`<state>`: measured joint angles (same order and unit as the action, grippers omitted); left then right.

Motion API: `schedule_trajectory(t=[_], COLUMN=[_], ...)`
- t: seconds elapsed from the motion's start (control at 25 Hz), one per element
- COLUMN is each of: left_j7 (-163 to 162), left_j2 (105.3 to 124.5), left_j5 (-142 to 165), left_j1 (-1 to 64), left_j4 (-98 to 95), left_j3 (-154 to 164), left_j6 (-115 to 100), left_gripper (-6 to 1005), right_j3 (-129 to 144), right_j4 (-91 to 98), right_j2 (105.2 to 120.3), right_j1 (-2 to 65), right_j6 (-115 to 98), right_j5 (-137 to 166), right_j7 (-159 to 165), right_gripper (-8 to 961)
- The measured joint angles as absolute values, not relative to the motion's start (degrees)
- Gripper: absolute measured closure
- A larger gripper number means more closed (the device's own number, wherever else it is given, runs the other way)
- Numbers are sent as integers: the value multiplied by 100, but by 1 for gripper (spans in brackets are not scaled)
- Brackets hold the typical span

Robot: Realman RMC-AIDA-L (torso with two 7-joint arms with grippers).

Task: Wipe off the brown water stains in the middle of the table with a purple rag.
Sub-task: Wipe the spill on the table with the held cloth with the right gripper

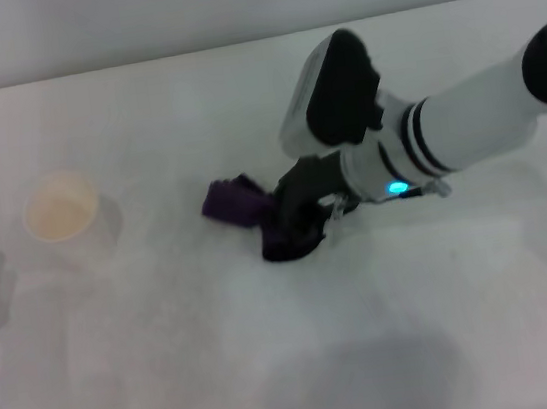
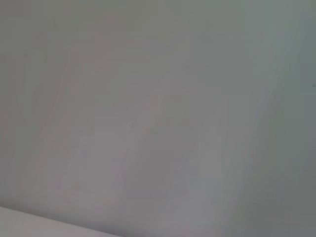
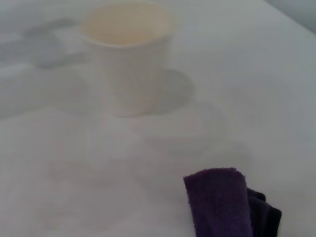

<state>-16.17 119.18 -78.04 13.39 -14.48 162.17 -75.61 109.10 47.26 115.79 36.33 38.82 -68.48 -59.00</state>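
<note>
fingers seemingly clamp purple rag | cup clearest wrist-side

The purple rag lies bunched near the middle of the table, a dark purple fold sticking out to the left and darker, near-black folds behind it to the right. In the right wrist view the rag shows a fuzzy purple flap folded over a darker layer, flat on the white surface. The table is plain white and matte with faint grey smudges. No brown stain can be made out.
</note>
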Motion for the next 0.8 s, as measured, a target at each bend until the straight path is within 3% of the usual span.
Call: schedule_trajectory(t=[0.48, 0.8], left_j7=[-1617, -1618], left_j2=[11918, 11918], left_j5=[-7805, -7805], left_j1=[1332, 1324], left_j4=[-1363, -1307], left_j3=[16215, 16220], left_j6=[-7686, -7696], left_gripper=[114, 114], right_j3=[9310, 10579], right_j4=[4115, 4276], right_j2=[11549, 11613], right_j1=[3811, 4134], right_j6=[3875, 4612], right_j5=[-6075, -7025], right_j7=[-5870, -5854], right_gripper=[843, 846])
